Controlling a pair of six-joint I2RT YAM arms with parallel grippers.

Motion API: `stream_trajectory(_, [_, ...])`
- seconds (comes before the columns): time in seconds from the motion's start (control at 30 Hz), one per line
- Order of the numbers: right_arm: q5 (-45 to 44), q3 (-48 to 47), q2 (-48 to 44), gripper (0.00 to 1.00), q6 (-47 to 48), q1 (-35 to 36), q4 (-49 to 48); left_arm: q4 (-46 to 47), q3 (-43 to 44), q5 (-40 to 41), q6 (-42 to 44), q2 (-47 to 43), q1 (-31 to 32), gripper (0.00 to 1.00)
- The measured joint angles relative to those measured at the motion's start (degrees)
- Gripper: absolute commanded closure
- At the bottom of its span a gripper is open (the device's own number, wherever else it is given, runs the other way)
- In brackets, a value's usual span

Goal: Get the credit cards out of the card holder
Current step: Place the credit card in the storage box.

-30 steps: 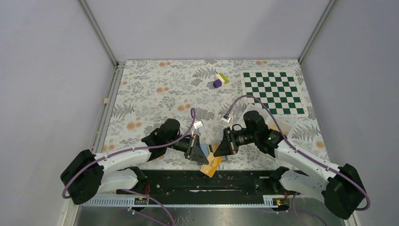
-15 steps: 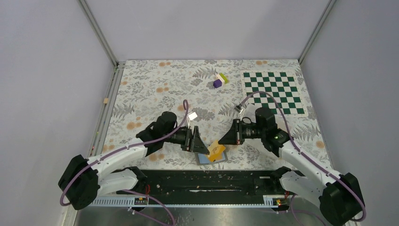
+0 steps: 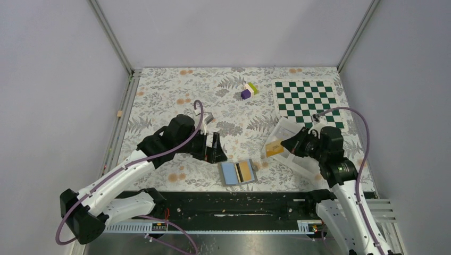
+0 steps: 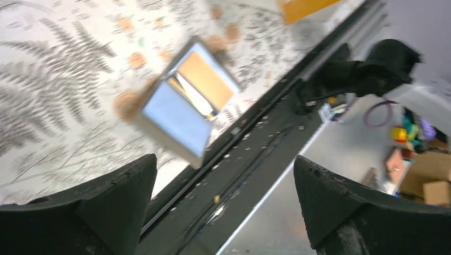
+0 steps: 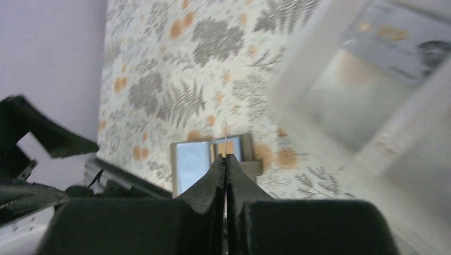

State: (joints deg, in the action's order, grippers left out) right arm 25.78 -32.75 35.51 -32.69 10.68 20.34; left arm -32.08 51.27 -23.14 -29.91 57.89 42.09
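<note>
Right tool point(image 3: 287, 144) is pinched tight on an orange credit card point(image 3: 274, 149), right of centre by the clear tray point(image 3: 306, 162). Left tool point(image 3: 215, 149) gapes wide, gripping nothing. Card holder point(image 3: 237, 172) lies open on the surface point(image 3: 175, 95), lower centre.

My left arm point(image 3: 119, 178) and right arm point(image 3: 348, 201) are glossy white shells joined by chunky black motor housings. A thin purple cable point(image 3: 202, 114) loops off each wrist. My left tool point(image 3: 218, 149) and right tool point(image 3: 287, 144) are matte black, with broad wedge-shaped plastic fingers point(image 4: 114, 199) tapering to blunt tips.
</note>
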Motion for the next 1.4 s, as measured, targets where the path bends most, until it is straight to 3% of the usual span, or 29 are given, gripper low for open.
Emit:
stream_trajectory(0.3, [-17.14,-11.04,-1.62,1.0,5.14,-7.41,14.19,-7.98,-0.39,10.01,3.45,-3.76,-0.04,0.01])
stream_trajectory(0.5, [-29.57,-12.22,-1.07,1.0,6.82,-9.44,17.07,-9.25,-0.42,11.26,4.46,-4.26,-0.04,0.01])
stream_trajectory(0.67, [-33.44,-9.79,-0.04,1.0,6.78,-13.35,15.06,-9.9,-0.63,11.26,4.66,-4.42,-0.04,0.01])
stream_trajectory(0.87, [-32.59,-3.1,1.99,1.0,5.88,-18.43,8.41,-10.36,-0.94,11.23,4.66,-5.4,-0.04,0.01])
stream_trajectory(1.2, [-18.56,4.52,8.39,1.0,3.87,-30.23,-6.43,-10.58,-1.16,11.23,4.66,-6.36,-0.04,0.01])
stream_trajectory(1.4, [-12.74,7.3,9.9,1.0,3.28,-33.22,-12.22,-10.69,-1.16,11.23,4.66,-6.36,-0.04,0.01])
